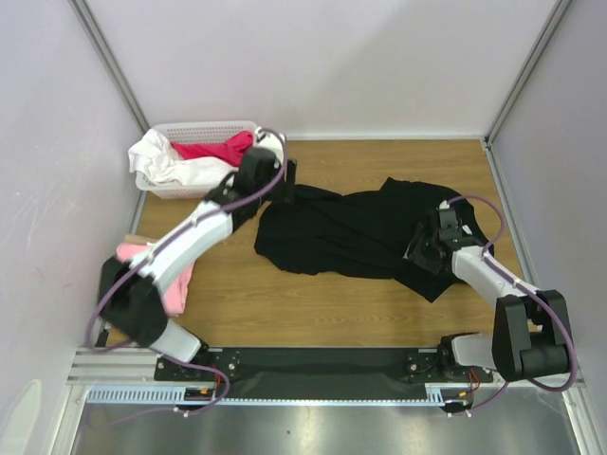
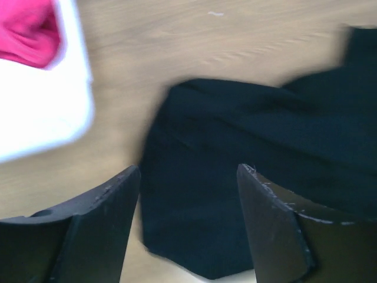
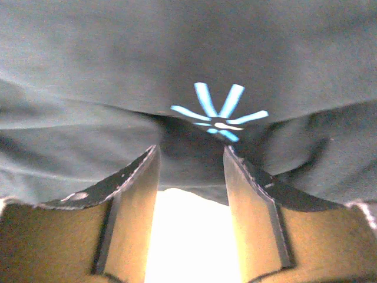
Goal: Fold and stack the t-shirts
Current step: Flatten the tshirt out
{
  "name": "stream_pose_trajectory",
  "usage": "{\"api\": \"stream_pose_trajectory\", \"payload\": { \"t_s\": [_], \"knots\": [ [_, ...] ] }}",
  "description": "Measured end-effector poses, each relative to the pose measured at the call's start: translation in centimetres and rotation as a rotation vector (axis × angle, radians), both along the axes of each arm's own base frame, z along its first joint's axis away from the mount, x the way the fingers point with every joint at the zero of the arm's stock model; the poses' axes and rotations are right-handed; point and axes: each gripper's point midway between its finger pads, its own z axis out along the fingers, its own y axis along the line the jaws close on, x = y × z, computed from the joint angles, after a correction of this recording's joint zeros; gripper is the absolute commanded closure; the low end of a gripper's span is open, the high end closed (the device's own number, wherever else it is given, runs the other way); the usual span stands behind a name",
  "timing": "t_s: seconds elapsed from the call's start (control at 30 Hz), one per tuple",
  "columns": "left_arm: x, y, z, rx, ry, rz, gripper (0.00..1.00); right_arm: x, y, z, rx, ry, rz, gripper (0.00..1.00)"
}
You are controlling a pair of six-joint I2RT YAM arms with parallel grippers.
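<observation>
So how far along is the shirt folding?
A small stack started. The pink t-shirt lies at the left edge of the table, fold unclear. In hand: black t-shirt crumpled mid-table, left jaws open over its left end, right jaws apart at its right. Left: fold, stack.

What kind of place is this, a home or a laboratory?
Most likely a laboratory robot cell, not a home: pale panel walls in metal frames enclose the wooden table, with a mounting rail along its near edge. The laundry basket and black t-shirt look like props.
</observation>
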Motion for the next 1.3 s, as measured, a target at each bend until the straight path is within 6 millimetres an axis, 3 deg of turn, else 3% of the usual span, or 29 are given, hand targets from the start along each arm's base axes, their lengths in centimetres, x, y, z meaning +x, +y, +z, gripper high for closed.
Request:
{"api": "stream_pose_trajectory", "payload": {
  "t_s": [0.07, 0.13, 0.2, 0.3, 0.37, 0.87, 1.17, 1.3],
  "knots": [
    [-3.8, -1.1, 0.4, -0.056, -0.012, -0.040, 0.26, 0.5, 0.5, 1.3, 0.017, -0.017, 0.024, 0.43],
    [-6.5, -1.1, -0.9, -0.093, 0.012, -0.043, 0.26, 1.6, 1.0, 3.0, 0.032, -0.060, 0.053, 0.42],
    [-8.3, -0.1, -3.5, -0.115, 0.059, -0.010, 0.27, 2.7, 1.6, 4.7, 0.047, -0.104, 0.080, 0.41],
    [-10.9, 1.5, -9.2, -0.085, 0.177, 0.050, 0.28, 3.8, 2.3, 6.4, 0.070, -0.155, 0.116, 0.41],
    [-11.9, 2.0, -11.4, -0.062, 0.225, 0.074, 0.29, 4.0, 2.7, 6.8, 0.084, -0.164, 0.130, 0.42],
    [-10.9, 3.2, -17.2, -0.006, 0.287, 0.224, 0.41, 3.7, 3.6, 6.4, 0.098, -0.139, 0.162, 0.42],
    [-10.5, 3.5, -17.9, -0.014, 0.281, 0.280, 0.43, 3.8, 3.5, 6.4, 0.091, -0.134, 0.157, 0.42],
    [-10.6, 3.6, -18.5, -0.012, 0.293, 0.293, 0.51, 4.0, 3.5, 6.4, 0.091, -0.132, 0.157, 0.43]
  ]
}}
